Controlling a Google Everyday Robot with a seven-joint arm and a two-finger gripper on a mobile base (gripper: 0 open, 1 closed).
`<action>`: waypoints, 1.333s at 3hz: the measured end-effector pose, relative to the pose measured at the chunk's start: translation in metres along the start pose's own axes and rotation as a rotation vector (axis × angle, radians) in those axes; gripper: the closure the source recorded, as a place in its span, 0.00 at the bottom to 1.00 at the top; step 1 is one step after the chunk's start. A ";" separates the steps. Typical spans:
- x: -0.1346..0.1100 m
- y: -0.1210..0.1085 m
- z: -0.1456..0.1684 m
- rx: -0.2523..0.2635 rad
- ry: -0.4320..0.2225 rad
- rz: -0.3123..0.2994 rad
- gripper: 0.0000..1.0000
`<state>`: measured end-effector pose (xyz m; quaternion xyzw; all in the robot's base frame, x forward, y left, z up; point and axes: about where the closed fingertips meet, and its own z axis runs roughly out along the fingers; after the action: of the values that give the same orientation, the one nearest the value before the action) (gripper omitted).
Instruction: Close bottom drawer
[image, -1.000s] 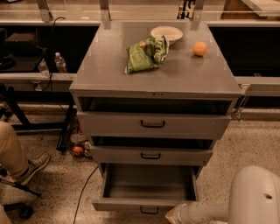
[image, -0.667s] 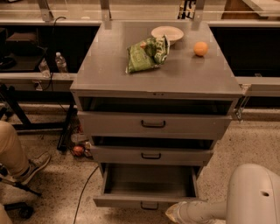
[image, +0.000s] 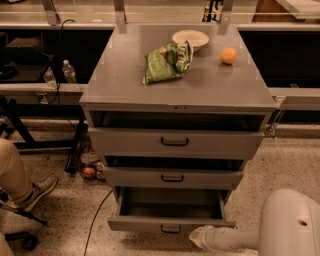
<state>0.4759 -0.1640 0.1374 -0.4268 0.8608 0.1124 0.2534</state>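
1. the cabinet (image: 125, 95) is grey metal and fills the middle of the view. its flat tabletop (image: 120, 75) carries three things, and three drawers are stacked in its front.
2. the arm (image: 287, 225) enters at the bottom right corner as a big white rounded housing. from it a slimmer pale forearm lies low and nearly level, reaching left toward the foot of the cabinet.
3. the top drawer (image: 130, 142) is the widest. it stands a little way out, with a dark gap above its front.
4. the middle drawer (image: 135, 176) is also a little way out, with a dark gap above it.
5. the bottom drawer (image: 135, 223) sits lowest, close to the floor, and is pulled well out. its plain grey inside shows, and its front carries a small black handle (image: 170, 229).
6. a person's leg (image: 11, 170) in tan trousers, with a shoe (image: 37, 187), is at the left edge, well apart from the cabinet.
7. a green bag (image: 167, 61) lies crumpled near the tabletop's middle, touching or just beside the bowl.
8. the bowl (image: 190, 38) is pale and sits upright toward the back.
9. the gripper (image: 199, 238) is the forearm's pale tip. it sits just under the bottom drawer's front edge, right of the handle. i cannot tell if it touches the front, nor how its jaws stand or whether they have hold of anything.
10. an orange (image: 228, 55) lies to the right of the bowl, apart from it.
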 end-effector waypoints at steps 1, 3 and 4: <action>-0.020 -0.022 0.013 0.036 -0.068 -0.034 1.00; -0.022 -0.031 0.018 0.059 -0.084 -0.030 1.00; -0.027 -0.044 0.026 0.088 -0.111 -0.027 1.00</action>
<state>0.5337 -0.1621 0.1307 -0.4199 0.8438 0.0945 0.3206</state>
